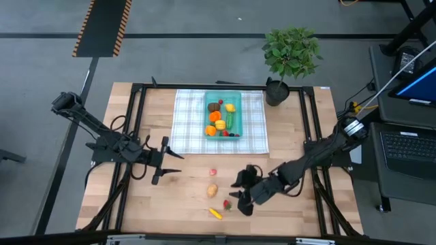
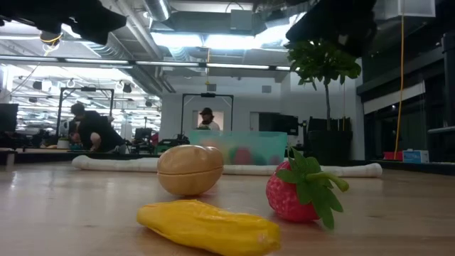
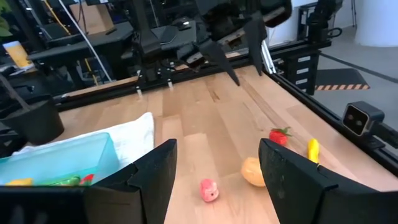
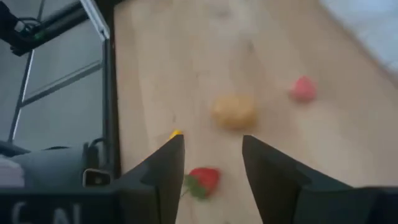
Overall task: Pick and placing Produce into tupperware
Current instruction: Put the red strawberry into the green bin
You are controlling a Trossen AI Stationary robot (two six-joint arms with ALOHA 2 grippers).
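**Most produce boxed, four pieces left on the desk**

High view: the tupperware (image 1: 223, 113) sits on the checked cloth (image 1: 187, 122) toward twelve o'clock and already holds several pieces. Still on the bare desk (image 1: 184, 197) toward six o'clock lie a pink piece (image 1: 213, 173), a potato (image 1: 212, 190), a strawberry (image 1: 227, 203) and a yellow piece (image 1: 215, 214). The right pincer (image 1: 242, 196) hovers just beside the strawberry; the left pincer (image 1: 163, 160) waits at nine o'clock.

Low view: potato (image 2: 190, 169), strawberry (image 2: 293, 192) and yellow piece (image 2: 210, 226) rest untouched.

Left wrist view: its fingers (image 3: 152, 174) stand released, empty.

Right wrist view: fingers (image 4: 163, 168) spread, holding nothing, strawberry (image 4: 203, 180) between them.
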